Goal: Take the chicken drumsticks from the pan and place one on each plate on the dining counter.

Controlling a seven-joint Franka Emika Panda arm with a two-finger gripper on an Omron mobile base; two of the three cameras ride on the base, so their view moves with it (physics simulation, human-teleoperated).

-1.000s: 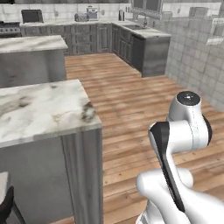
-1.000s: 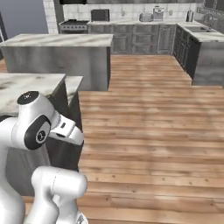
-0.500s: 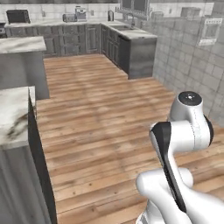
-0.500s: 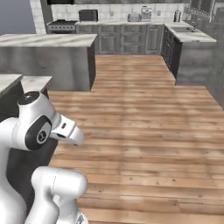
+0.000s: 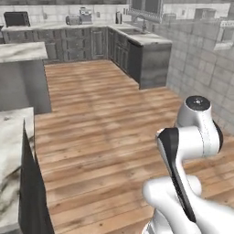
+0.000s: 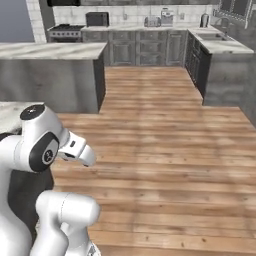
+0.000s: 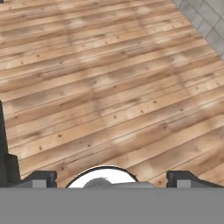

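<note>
Gripper [image 7: 111,178] is seen from the hand view with fingers [image 7: 43,178] set wide apart and nothing held between them; it is aimed down at the wood plank floor [image 7: 109,87].

Dining counter [image 5: 11,151] is seen only as a corner, to the left of the arm [image 5: 192,151]: white-grey veined marble top over a plain dark grey panel.

Its long axis is probably run away from the arm, out of frame; too little is shown to be sure.

Beyond the arm, a second marble-topped island [image 6: 50,50] is seen. Grey cabinets [image 6: 150,45] are lined along the back wall.
</note>
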